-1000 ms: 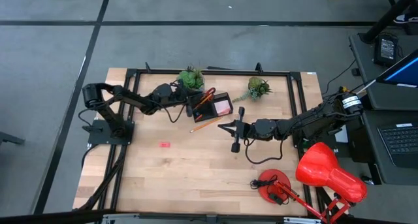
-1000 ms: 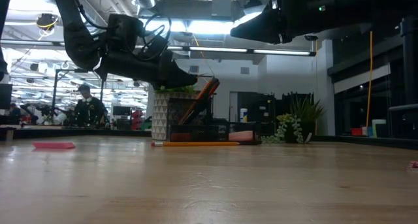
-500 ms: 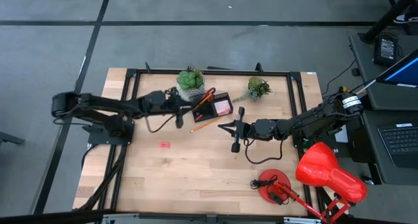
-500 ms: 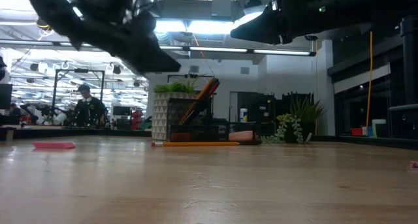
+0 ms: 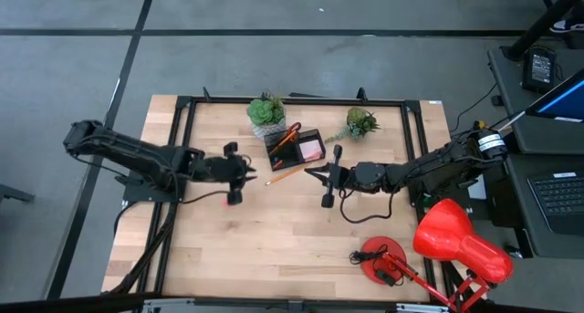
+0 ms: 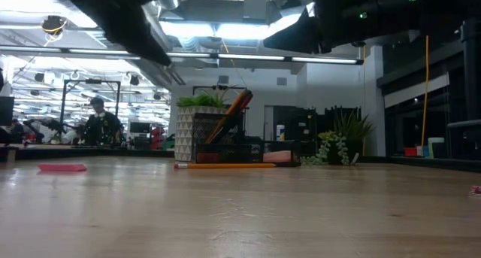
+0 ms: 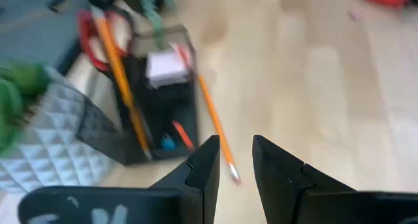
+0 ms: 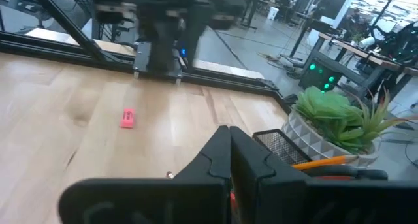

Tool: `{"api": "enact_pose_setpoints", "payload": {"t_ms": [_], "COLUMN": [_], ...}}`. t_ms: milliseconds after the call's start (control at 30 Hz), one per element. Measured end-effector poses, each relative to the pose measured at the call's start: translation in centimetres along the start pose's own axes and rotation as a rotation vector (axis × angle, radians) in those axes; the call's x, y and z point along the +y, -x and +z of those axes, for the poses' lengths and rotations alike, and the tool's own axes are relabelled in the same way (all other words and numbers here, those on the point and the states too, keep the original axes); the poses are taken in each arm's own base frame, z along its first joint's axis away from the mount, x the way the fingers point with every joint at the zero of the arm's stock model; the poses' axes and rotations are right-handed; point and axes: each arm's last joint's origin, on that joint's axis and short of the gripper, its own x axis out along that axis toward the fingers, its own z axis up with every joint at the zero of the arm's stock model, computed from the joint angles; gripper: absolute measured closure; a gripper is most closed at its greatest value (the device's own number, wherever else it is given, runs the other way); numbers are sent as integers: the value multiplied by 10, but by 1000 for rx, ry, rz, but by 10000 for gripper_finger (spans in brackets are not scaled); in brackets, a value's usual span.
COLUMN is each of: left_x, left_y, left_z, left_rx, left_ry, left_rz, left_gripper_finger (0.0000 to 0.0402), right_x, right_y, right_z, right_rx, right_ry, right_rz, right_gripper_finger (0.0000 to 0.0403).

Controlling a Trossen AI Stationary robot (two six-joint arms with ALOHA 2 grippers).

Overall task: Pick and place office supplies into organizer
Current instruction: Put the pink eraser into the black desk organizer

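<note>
Just beneath the narrowly parted, empty left pincer (image 5: 234, 174) lies the small red eraser (image 5: 226, 202) on the worktop (image 5: 274, 249), far from the shut right pincer (image 5: 330, 178).

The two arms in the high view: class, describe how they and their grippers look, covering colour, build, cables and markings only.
Both arms are black, slender and jointed. The right arm trails a loose black cable and wears a white band near its base. The left gripper has two flat, dark, angular fingers with stepped edges; faint pale lettering marks its body. The right gripper has similar dark fingers.
</note>
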Motion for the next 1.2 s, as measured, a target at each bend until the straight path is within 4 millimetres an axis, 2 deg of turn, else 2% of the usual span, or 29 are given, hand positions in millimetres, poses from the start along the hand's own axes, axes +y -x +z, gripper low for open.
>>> {"api": "enact_pose_setpoints", "payload": {"t_ms": [267,567,867,1000,1200], "left_x": [-39,-77,-88,-89,-86], "left_y": [14,24,32,26,12], "left_z": [5,-10,-25,-32,-53], "left_rx": [282,514,599,631,773], "left_ry": [-53,-91,-146,-146,-109], "left_rz": [-53,-82,-42,-22,-9], "left_gripper_finger": [316,315,296,274,254], "right_x": [0,8,23,30,37], "right_y": [0,3,10,11,12], "right_z": [-1,1,4,2,-2], "right_rx": [8,2,-4,6,22], "right_ry": [-112,-179,-231,-250,-289], "right_rz": [2,31,86,107,127], "right_gripper_finger": [398,398,398,398,398]}}
